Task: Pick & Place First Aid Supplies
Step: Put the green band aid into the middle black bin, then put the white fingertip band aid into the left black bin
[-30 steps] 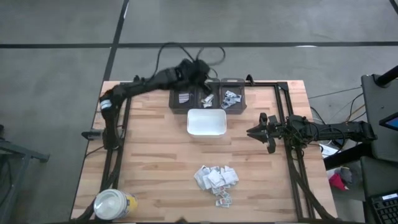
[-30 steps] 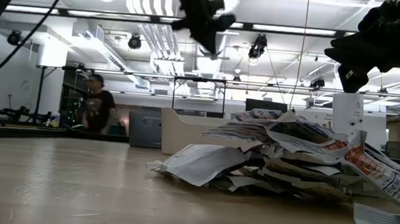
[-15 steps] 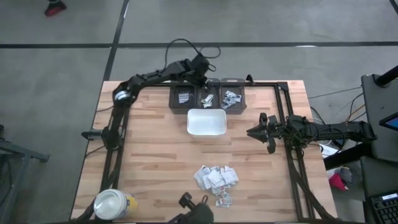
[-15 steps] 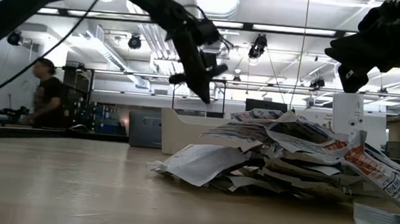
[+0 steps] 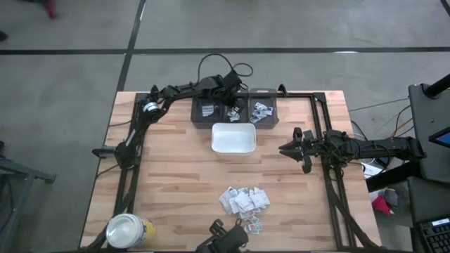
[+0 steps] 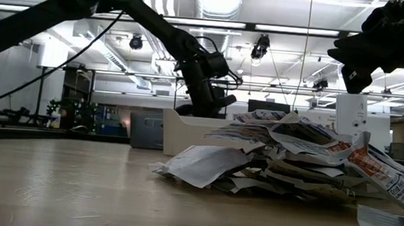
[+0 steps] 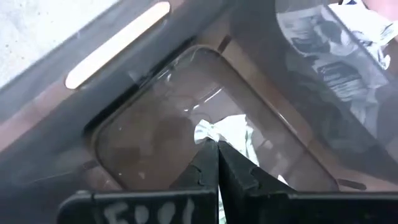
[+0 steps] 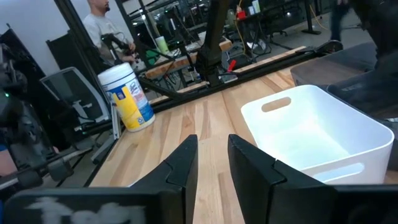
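The first aid supplies [image 5: 244,200] lie in a loose pile of small white packets near the table's front edge, close up in the low view [image 6: 292,160]. A few more sit in the three dark bins [image 5: 261,111] at the far edge. My left gripper [image 5: 234,98] reaches down into the middle bin [image 7: 155,134], shut, with a crumpled white packet [image 7: 227,134] at its fingertips. The white tray [image 5: 233,138] stands just in front of the bins. My right gripper [image 5: 283,149] waits at the right, level and open, facing the tray [image 8: 323,137]. My left gripper pinches the white packet by one crumpled edge [image 7: 208,132] at the free ends of its two fingers. The fingers slant steeply down from above. The packet spreads out beyond the tips above the middle bin's floor; whether it rests on the floor I cannot tell.
A yellow jar with a white lid [image 5: 129,230] stands at the near left corner. Black frame rails [image 5: 330,176] run along the table's left and right sides. Bare wood lies between the tray and the pile. A person [image 8: 102,22] is in the room beyond.
My left gripper has come down from well above the bins into the middle one, shifting toward the table's near edge and tipping more steeply downward. It has stayed shut. A person in the room behind walked out of the low view.
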Tool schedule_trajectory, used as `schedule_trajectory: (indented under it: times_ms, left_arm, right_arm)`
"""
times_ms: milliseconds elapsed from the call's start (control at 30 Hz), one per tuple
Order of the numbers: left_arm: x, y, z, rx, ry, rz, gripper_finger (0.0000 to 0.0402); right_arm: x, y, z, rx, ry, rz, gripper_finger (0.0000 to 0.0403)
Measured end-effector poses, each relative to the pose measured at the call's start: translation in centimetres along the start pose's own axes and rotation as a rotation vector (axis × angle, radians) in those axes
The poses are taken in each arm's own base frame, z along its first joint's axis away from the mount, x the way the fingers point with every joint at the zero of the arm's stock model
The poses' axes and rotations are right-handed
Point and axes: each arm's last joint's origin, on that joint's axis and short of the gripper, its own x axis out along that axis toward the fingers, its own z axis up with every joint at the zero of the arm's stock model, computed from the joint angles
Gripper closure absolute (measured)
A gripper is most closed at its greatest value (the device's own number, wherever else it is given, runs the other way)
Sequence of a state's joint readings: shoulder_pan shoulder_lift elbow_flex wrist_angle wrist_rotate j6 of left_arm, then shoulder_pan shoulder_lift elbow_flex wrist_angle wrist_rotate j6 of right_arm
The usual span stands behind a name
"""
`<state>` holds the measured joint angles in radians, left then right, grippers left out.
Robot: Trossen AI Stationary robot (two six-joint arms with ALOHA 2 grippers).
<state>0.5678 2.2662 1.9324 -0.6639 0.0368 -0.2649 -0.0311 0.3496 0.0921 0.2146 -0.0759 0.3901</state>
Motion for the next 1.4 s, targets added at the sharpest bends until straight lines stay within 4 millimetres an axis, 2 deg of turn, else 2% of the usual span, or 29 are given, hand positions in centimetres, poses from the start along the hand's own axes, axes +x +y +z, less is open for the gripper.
schedule_trajectory:
  times_ms: [300,500,633,800,867,933,1033,1133,1233,1400]
  left_arm:
    - [0.4,0.1,-0.3,0.004,0.013,0.002,0.0401]
    - [0.5,0.1,-0.3,0.014,0.014,0.002,0.0397]
    - [0.5,0.1,-0.3,0.021,0.014,0.001,0.0365]
    - [-0.1,-0.1,0.1,0.020,0.014,-0.012,0.0302]
    - [-1.3,-0.3,0.6,0.019,0.029,-0.051,0.0282]
    - [-3.5,-0.6,1.4,0.017,0.030,-0.094,0.0269]
    - [-7.4,-1.6,2.3,0.018,0.030,-0.145,0.0263]
    - [-11.6,-3.6,2.6,0.045,0.011,-0.184,0.0264]
    - [-15.9,-6.1,2.3,0.084,-0.035,-0.234,0.0264]
    - [-22.0,-10.0,-0.2,0.102,-0.082,-0.309,0.0264]
  right_arm:
    - [0.0,0.0,0.0,0.002,0.000,0.000,0.0334]
    - [0.0,0.0,0.0,0.002,0.000,0.000,0.0330]
    - [0.0,0.0,0.0,0.002,0.000,0.000,0.0324]
    - [0.0,0.0,0.0,0.001,0.000,0.000,0.0318]
    - [0.0,0.0,0.0,0.001,0.000,0.000,0.0317]
    - [0.0,0.0,0.0,0.001,0.000,0.000,0.0316]
    - [0.0,0.0,0.0,0.000,0.000,0.001,0.0320]
    - [0.0,0.0,0.0,0.000,0.000,0.000,0.0326]
    - [0.0,0.0,0.0,0.000,0.000,0.000,0.0332]
    - [0.0,0.0,0.0,0.003,0.000,0.001,0.0337]
